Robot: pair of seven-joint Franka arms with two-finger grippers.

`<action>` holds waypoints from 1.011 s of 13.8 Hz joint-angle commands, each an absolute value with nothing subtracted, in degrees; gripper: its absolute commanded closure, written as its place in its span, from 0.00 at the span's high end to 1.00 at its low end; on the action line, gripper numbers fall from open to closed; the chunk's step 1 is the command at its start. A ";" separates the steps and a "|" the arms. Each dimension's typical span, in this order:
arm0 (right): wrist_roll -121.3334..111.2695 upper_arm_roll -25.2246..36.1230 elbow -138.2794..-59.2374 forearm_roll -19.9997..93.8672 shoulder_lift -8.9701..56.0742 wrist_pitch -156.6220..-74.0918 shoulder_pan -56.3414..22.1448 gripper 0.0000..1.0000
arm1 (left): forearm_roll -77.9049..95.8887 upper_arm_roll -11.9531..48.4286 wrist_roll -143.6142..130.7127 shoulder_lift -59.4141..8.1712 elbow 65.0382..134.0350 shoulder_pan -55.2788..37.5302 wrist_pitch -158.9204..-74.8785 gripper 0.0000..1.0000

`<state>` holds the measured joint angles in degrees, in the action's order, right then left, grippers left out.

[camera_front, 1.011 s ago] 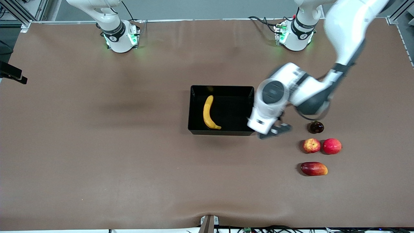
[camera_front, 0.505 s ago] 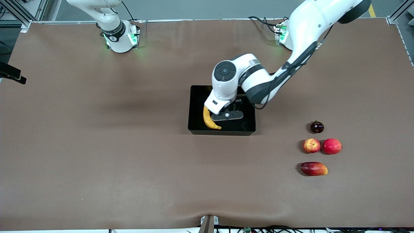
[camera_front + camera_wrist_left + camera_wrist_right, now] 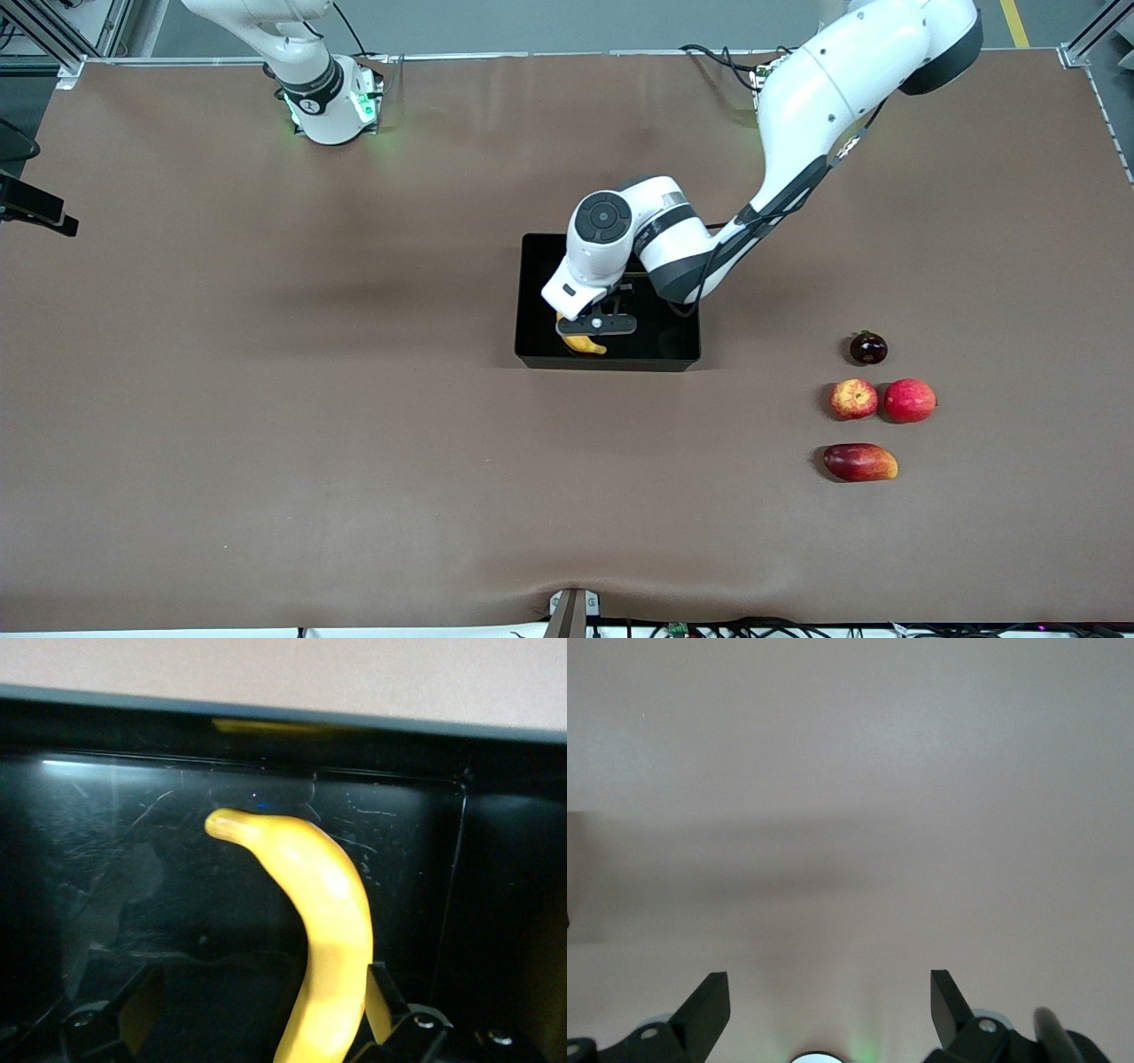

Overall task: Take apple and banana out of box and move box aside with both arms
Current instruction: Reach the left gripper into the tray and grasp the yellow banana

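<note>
The black tray [image 3: 671, 344] sits mid-table with the yellow banana [image 3: 586, 345] lying in it. My left gripper [image 3: 597, 322] is above the tray, open, its fingers over the banana. In the left wrist view the banana [image 3: 330, 912] runs up between the fingers [image 3: 142, 1014], close to one of them, on the tray floor [image 3: 133, 859]. The red-and-yellow apple [image 3: 853, 399] lies on the table toward the left arm's end. My right gripper [image 3: 828, 997] is open and empty over bare table; the right arm waits.
Beside the apple lies an evenly red round fruit [image 3: 910, 400]. A small dark fruit [image 3: 868, 347] lies farther from the front camera than the apple, and a red-and-yellow mango [image 3: 860, 462] lies nearer. Brown mat covers the table.
My left gripper has swung from beside the tray's edge to over the tray and come down to above the banana. The fruits and the right arm have not moved.
</note>
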<state>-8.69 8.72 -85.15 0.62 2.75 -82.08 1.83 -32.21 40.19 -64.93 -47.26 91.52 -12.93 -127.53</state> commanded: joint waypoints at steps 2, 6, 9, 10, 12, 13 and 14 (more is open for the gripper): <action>-9.49 7.82 -83.85 1.49 3.25 -81.47 3.25 1.00 | -32.34 34.29 -65.30 -47.81 90.26 -18.97 -131.21 1.00; -9.40 7.82 -83.85 1.58 3.25 -81.47 3.08 1.00 | -33.40 34.10 -64.08 -48.69 90.26 -19.60 -133.06 1.00; -9.32 7.73 -83.85 2.90 3.25 -81.47 2.55 1.00 | -33.93 34.10 -64.25 -49.30 90.26 -20.04 -133.42 1.00; -9.40 7.65 -83.85 2.90 3.34 -81.47 2.46 1.00 | -33.93 34.10 -64.25 -49.48 90.26 -20.13 -133.42 1.00; -9.40 7.38 -84.11 2.90 3.34 -81.04 1.33 1.00 | -34.10 34.10 -64.25 -50.27 90.26 -20.30 -133.42 1.00; -9.49 7.38 -84.29 2.81 3.86 -81.12 -0.07 1.00 | -34.36 34.01 -64.25 -50.62 90.26 -20.74 -133.42 1.00; -9.49 7.38 -84.29 2.81 5.52 -80.86 -1.22 1.00 | -34.71 34.01 -64.25 -50.89 90.26 -20.83 -133.50 0.99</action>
<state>-9.01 7.43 -85.20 2.27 3.14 -81.69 0.71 -32.74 34.49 -64.09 -49.65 91.35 -19.84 -132.64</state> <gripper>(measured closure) 0.000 0.000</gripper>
